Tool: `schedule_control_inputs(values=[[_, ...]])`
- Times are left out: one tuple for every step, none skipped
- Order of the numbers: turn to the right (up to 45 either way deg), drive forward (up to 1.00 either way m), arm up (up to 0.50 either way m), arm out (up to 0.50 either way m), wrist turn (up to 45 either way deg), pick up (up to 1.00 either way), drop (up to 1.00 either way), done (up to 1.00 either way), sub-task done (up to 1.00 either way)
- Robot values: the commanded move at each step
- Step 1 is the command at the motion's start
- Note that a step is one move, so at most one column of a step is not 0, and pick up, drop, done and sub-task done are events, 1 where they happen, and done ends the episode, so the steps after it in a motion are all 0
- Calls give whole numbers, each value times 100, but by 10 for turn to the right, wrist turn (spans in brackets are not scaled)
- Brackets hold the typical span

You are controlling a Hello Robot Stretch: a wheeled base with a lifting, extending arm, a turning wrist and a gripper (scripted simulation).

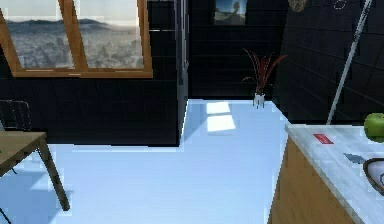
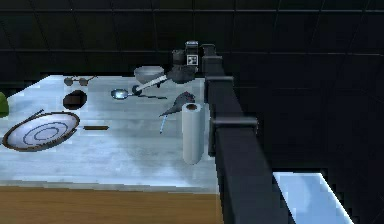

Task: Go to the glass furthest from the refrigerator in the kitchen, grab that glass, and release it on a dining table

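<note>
The gripper [image 2: 170, 75] hangs over the far part of the marble surface [image 2: 120, 150], beyond a white roll [image 2: 193, 135]; I cannot tell whether it holds anything.

Forward view looks downward across floor [image 1: 170, 180]; arm side view closely overlooks the shared counter [image 2: 130, 152].

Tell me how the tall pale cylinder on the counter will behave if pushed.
The cylinder stands tall on a narrow base, so a high push would probably tip it. Its round sides suggest it would roll on the countertop once down.
</note>
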Motion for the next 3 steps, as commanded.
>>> schedule_control_inputs(values=[[0,0,0,0,60,0,0,0,0],[0,0,-14,0,0,0,0,0,0],[0,0,0,0,0,100,0,0,0]])
